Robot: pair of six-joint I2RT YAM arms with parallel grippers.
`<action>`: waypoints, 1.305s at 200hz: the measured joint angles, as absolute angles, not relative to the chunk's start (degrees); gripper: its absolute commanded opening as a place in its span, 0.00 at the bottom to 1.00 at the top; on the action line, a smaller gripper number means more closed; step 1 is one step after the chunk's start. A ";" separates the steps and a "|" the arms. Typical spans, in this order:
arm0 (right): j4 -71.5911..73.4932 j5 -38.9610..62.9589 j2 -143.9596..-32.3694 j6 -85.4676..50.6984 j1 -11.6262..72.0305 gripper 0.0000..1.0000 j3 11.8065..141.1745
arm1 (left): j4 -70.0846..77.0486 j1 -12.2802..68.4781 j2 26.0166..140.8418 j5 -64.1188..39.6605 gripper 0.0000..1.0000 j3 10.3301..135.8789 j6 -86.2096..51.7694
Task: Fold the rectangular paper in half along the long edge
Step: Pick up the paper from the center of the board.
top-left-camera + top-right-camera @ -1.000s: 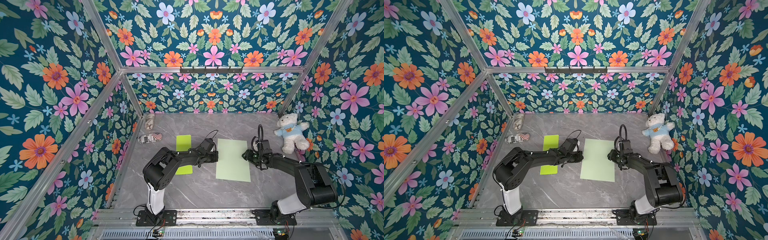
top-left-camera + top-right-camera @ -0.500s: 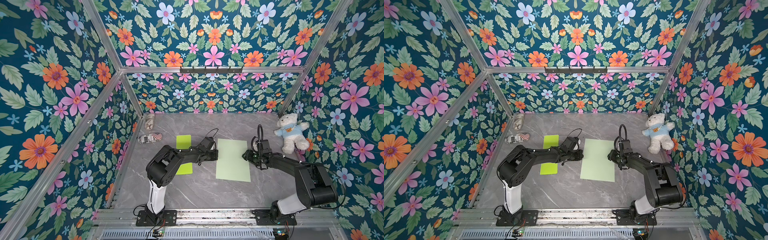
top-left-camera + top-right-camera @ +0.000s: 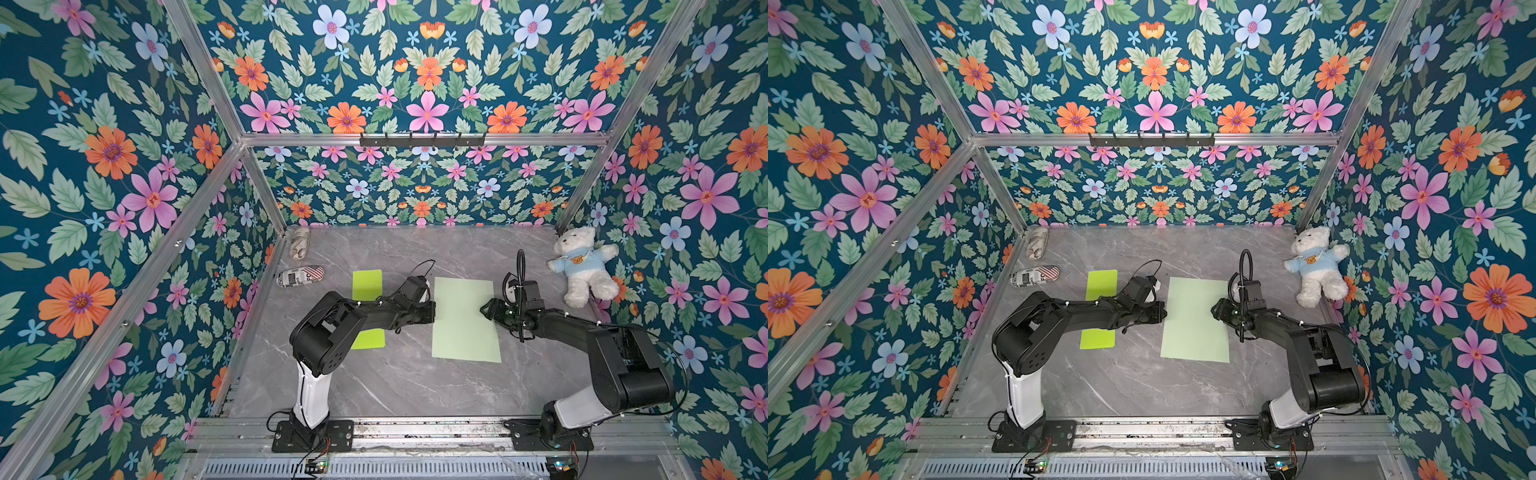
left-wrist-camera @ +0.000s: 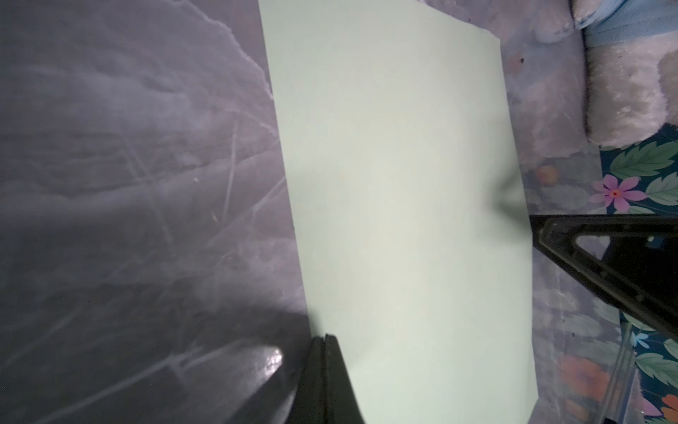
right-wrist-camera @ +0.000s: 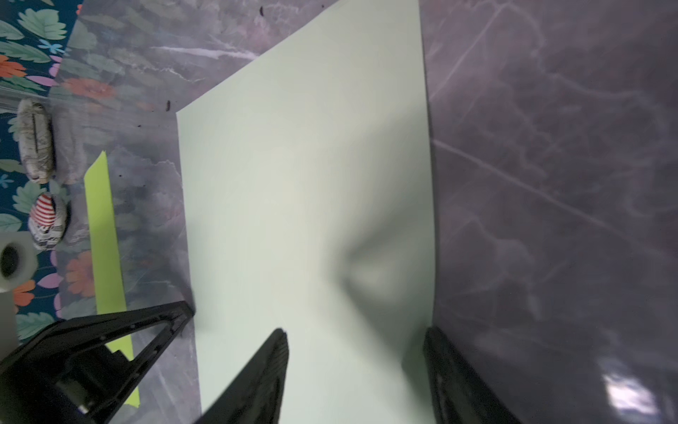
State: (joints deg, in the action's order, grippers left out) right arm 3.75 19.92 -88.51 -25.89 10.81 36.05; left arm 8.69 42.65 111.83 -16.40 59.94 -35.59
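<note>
The pale green rectangular paper (image 3: 463,318) (image 3: 1196,318) lies flat on the grey marble table, long edges running front to back. My left gripper (image 3: 433,311) (image 4: 325,339) is shut, with its tips low at the middle of the paper's left long edge and nothing visibly between them. My right gripper (image 3: 484,309) (image 5: 356,332) is open at the right long edge. One of its fingers (image 5: 271,367) is over the paper (image 5: 304,183) and the other is at the paper's border. A soft shadow shows on the sheet just ahead of the right jaws.
A lime green sheet (image 3: 368,309) lies left of the paper, partly under my left arm. A white teddy bear (image 3: 582,266) sits at the back right. Two small pouches (image 3: 300,275) (image 3: 300,243) lie at the back left. Floral walls enclose the table.
My right jaws have opened a little wider. My left arm's elbow has shifted slightly right. The paper has stayed in place.
</note>
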 measured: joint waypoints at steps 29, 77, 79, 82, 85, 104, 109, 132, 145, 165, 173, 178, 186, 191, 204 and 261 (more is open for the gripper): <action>5.89 22.98 -88.92 -26.30 10.81 0.64 35.44 | 9.17 42.65 111.59 -16.38 0.00 59.33 -35.44; 6.52 27.35 -88.95 -27.20 10.83 0.64 35.22 | 9.32 42.70 111.59 -16.36 0.00 59.27 -35.44; 6.52 27.49 -88.99 -27.24 10.83 0.64 35.22 | 9.32 42.70 111.59 -16.36 0.00 59.27 -35.44; 6.52 27.77 -89.06 -27.31 10.83 0.64 35.24 | 9.30 42.70 111.59 -16.36 0.00 59.27 -35.44; 6.52 28.01 -89.12 -27.29 10.83 0.64 35.27 | 9.28 42.70 111.59 -16.36 0.00 59.29 -35.44; 6.59 28.86 -89.52 -27.31 10.83 0.64 35.44 | 9.17 42.70 111.59 -16.36 0.00 59.37 -35.44; 6.70 29.12 -89.65 -27.31 10.83 0.64 35.46 | 9.13 42.72 111.59 -16.36 0.00 59.40 -35.44; 7.86 30.52 -90.39 -27.38 10.90 0.64 35.46 | 9.13 42.74 111.59 -16.34 0.00 59.42 -35.46; 8.73 31.29 -90.80 -27.57 11.14 0.65 35.46 | 9.13 42.76 111.59 -16.32 0.00 59.42 -35.46; 9.74 32.14 -91.31 -28.47 11.42 0.65 35.46 | 9.13 42.76 111.59 -16.32 0.00 59.42 -35.46; 10.07 32.60 -91.53 -28.58 11.46 0.65 35.51 | 9.13 42.76 111.59 -16.32 0.00 59.42 -35.46; 10.20 32.86 -91.68 -28.60 11.53 0.66 35.59 | 9.13 42.78 111.59 -16.32 0.00 59.42 -35.46; 10.24 33.04 -91.90 -28.67 11.57 0.66 35.77 | 9.13 42.81 111.59 -16.29 0.00 59.40 -35.46; 10.31 33.15 -92.01 -28.82 11.60 0.66 35.88 | 9.13 42.81 111.59 -16.25 0.00 59.40 -35.46; 10.37 33.43 -92.38 -28.82 11.77 0.66 36.25 | 9.15 42.83 111.57 -16.21 0.00 59.37 -35.46; 11.73 35.64 -95.90 -28.88 13.93 0.66 38.87 | 9.58 42.85 111.46 -16.05 0.00 59.00 -35.51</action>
